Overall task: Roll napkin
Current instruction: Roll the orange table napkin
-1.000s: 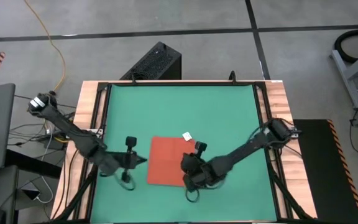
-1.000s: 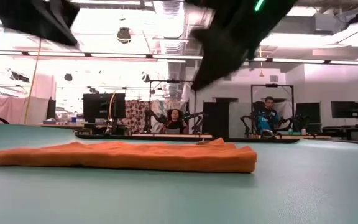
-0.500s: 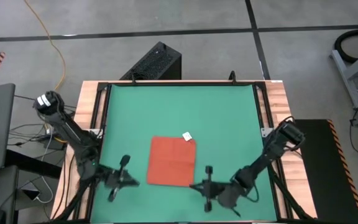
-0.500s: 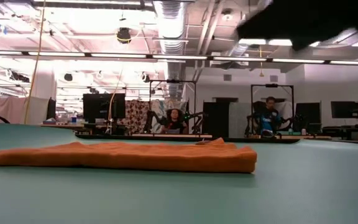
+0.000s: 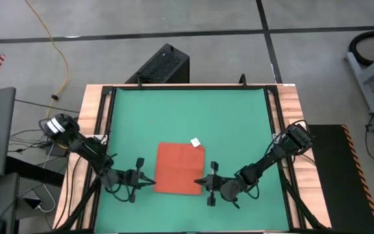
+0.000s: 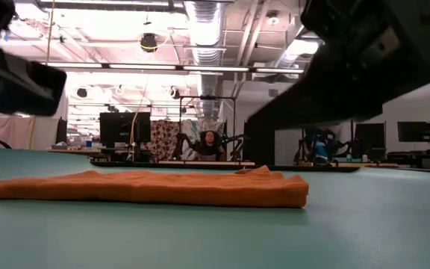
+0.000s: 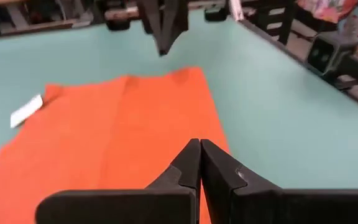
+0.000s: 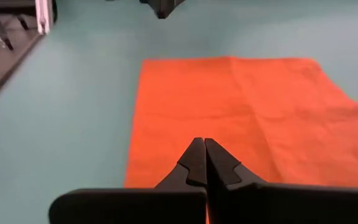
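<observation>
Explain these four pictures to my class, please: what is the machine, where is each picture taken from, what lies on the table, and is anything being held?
The machine is a robot with two dark arms working at a green table. Each arm ends in a two-finger gripper. One picture looks straight down from above, one looks level across the table top into the room behind, and two come from small cameras on the arms' wrists.

On the table lies an orange-red napkin, flat and not yet rolled, with a small white tag at one corner.

The left gripper sits at the napkin's left edge and the right gripper at its right edge, pointing at each other. Both are shut, and neither holds anything.
</observation>
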You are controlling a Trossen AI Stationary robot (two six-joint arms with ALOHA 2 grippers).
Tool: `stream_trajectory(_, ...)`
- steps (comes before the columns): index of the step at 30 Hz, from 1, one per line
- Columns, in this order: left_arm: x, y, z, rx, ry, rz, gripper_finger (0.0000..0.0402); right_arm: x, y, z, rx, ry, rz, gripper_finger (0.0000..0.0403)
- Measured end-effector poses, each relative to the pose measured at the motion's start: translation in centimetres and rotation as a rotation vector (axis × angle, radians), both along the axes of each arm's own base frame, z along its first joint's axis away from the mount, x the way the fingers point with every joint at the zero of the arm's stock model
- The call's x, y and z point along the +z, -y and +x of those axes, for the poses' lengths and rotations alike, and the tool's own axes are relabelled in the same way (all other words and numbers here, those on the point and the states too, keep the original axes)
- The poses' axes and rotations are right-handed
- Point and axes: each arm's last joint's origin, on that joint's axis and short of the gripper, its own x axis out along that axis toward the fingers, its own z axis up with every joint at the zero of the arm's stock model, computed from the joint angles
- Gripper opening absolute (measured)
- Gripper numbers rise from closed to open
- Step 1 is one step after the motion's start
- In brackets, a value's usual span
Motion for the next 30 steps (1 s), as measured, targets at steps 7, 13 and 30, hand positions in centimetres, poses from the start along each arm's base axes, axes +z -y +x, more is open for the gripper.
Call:
stream_trajectory(7,-2.4,-0.1,0.7,0.033,-0.065,-0.044,0.0,-3.4,-0.3,1.3,0.05,-0.02,0.039,0.0007)
stream_trajectory(13,-4.0,-0.1,1.1,0.046,-0.144,-0.112,0.0,-3.2,0.1,1.9,-0.001,-0.014,0.042,0.0007)
stream_trajectory(30,-5.0,-1.2,1.4,0.174,-0.165,-0.156,0.0,-4.8,4.4,2.7,-0.101,-0.249,0.049,0.0007)
